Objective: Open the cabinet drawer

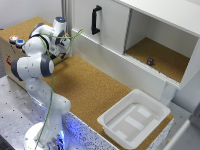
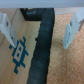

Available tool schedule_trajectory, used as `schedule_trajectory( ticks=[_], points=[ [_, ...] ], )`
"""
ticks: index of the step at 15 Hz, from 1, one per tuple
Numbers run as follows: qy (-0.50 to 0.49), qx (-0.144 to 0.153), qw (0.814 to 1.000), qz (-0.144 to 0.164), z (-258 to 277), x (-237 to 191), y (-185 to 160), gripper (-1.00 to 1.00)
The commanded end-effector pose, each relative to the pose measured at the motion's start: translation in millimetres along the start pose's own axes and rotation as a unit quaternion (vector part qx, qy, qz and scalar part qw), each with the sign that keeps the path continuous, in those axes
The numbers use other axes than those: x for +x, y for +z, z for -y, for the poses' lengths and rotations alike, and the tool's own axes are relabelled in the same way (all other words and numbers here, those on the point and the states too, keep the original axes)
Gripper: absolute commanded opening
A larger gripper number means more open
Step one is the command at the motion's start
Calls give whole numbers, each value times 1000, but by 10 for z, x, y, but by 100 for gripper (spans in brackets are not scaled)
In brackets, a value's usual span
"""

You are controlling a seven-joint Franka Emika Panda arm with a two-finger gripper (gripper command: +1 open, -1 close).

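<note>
The large white cabinet (image 1: pixel 120 30) stands at the back of the cork-topped table. A black vertical bar handle (image 1: pixel 96 20) sits on its left panel, which lies flush with the cabinet front. To the exterior view's right of that panel is an open cork-floored compartment (image 1: pixel 162 57). My gripper (image 1: pixel 63 49) hangs low over the table's far left, well to the left of the handle and below it. In the wrist view my gripper (image 2: pixel 39 31) is open, its pale fingers (image 2: pixel 72 30) wide apart with nothing held. A black drawer handle runs between them.
A small dark object (image 1: pixel 150 61) lies in the compartment. A shallow white tray (image 1: pixel 134 119) rests on the cork near the front right. A wooden box (image 1: pixel 12 50) with round buttons stands at the left; its blue pixel figure (image 2: pixel 19 48) shows under the gripper.
</note>
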State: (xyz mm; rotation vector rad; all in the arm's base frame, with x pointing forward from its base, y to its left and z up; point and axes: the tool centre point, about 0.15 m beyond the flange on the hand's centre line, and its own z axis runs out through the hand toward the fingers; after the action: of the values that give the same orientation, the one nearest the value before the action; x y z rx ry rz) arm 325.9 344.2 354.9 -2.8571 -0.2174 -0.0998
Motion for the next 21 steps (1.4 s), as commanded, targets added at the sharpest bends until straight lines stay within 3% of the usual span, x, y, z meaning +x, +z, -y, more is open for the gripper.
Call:
schedule_trajectory(
  ticks=[1, 6, 13, 14, 21],
  points=[
    [68, 46, 996, 38, -60, 237, 277, 100],
    [84, 95, 991, 36, -170, 206, 443, 100],
    [67, 113, 991, 25, -232, 148, 468, 100],
    [65, 117, 991, 24, -238, 134, 480, -100],
    [35, 106, 993, 45, -188, 72, 640, -100]
  ],
)
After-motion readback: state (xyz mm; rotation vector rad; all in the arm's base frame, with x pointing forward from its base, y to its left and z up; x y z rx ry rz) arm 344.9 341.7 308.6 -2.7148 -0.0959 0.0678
